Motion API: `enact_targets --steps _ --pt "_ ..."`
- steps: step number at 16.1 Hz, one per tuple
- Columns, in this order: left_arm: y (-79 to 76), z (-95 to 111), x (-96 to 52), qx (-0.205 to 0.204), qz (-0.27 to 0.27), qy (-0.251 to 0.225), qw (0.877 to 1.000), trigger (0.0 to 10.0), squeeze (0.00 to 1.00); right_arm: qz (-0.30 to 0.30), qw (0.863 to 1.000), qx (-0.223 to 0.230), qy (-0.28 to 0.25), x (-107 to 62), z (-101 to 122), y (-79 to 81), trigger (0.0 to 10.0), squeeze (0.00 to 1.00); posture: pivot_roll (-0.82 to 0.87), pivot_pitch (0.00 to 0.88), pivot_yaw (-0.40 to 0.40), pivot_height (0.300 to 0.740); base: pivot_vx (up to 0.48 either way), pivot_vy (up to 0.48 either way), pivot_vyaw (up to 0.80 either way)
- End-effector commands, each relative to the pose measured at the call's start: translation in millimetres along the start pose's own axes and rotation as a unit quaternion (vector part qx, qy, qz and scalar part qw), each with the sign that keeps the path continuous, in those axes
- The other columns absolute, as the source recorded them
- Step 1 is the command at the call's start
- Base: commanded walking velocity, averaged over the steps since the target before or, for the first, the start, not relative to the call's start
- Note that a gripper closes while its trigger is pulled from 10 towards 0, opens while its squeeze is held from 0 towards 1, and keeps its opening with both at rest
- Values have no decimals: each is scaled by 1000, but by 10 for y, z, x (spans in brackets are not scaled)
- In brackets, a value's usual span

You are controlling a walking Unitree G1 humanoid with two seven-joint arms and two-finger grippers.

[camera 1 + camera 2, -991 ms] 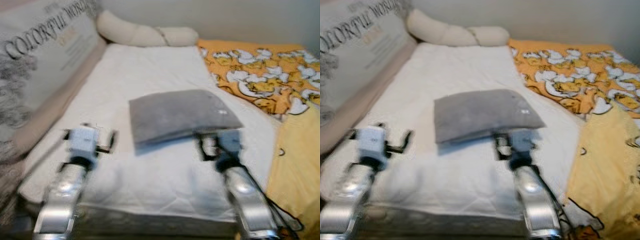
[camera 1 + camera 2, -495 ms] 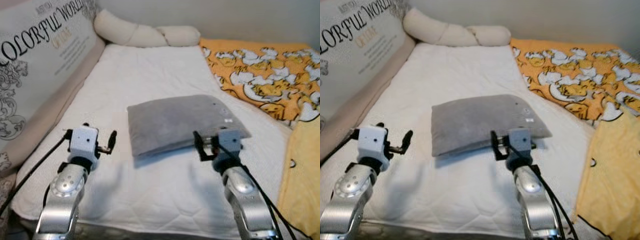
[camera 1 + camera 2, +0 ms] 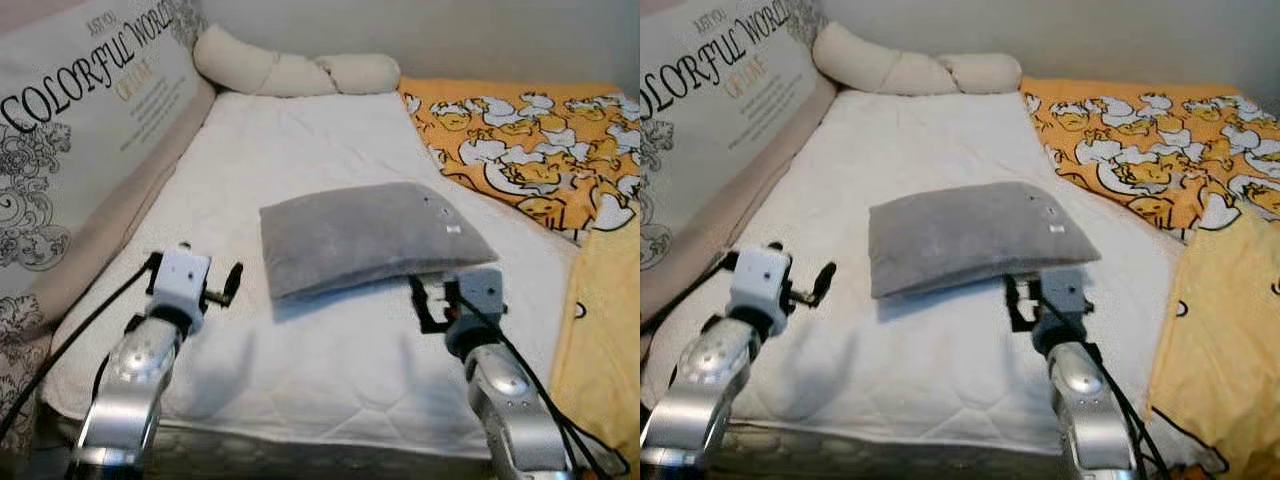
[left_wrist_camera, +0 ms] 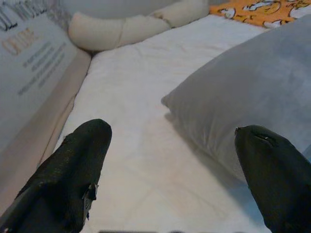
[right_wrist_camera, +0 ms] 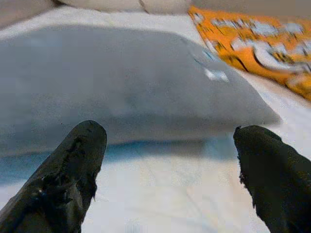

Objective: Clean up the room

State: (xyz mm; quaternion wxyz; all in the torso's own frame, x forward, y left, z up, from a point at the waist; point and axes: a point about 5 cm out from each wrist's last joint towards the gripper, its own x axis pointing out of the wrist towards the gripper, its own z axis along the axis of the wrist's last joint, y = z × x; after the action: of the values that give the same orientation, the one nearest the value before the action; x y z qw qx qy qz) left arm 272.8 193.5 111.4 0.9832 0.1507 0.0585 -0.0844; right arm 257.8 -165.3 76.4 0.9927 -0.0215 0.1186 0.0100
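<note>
On white mattress point(image 3: 330, 350) | grey pillow point(image 3: 365, 235) | both tools spread: left tool point(image 4: 170, 179), right tool point(image 5: 170, 170)

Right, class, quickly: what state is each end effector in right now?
Left end effector: open, holding nothing, beside the gray pillow.
Right end effector: open, holding nothing, before the pillow's near edge.

A home bedroom: a white-sheeted bed point(image 3: 330, 350), grey pillow point(image 3: 365, 235) and duck-print quilt point(image 3: 530, 145).
</note>
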Motion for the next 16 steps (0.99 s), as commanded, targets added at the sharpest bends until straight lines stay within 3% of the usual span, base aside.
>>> enact_targets --steps 1,2,4,7,9,13,16 --pt "2 9 28 9 -12 3 1000 10000 0 18 999 48 10 46 27 9 10000 329 -57 0 37 740 0 0 0" --pt "-7 15 40 14 -22 3 1000 10000 0 29 997 66 33 96 -5 24 10000 1000 -56 0 36 740 0 0 0" --pt "-39 24 31 27 -45 3 999 10000 0 28 994 89 64 214 -49 30 10000 1000 -43 0 30 740 0 0 0" --pt "-61 33 -66 62 -86 3 994 10000 0 40 986 137 84 522 15 101 10000 1000 -7 0 17 740 0 0 0" --pt "-4 41 -199 88 -97 5 991 10000 0 37 970 223 87 809 192 162 10000 1000 19 0 13 740 0 0 0" --pt "14 96 -409 110 -127 8 986 10000 0 35 952 289 98 942 229 275 10000 1000 66 26 5 740 0 0 0" --pt "70 211 -599 133 -143 9 981 10000 0 23 919 371 129 1012 208 423 10000 1000 101 96 -1 740 0 0 0"
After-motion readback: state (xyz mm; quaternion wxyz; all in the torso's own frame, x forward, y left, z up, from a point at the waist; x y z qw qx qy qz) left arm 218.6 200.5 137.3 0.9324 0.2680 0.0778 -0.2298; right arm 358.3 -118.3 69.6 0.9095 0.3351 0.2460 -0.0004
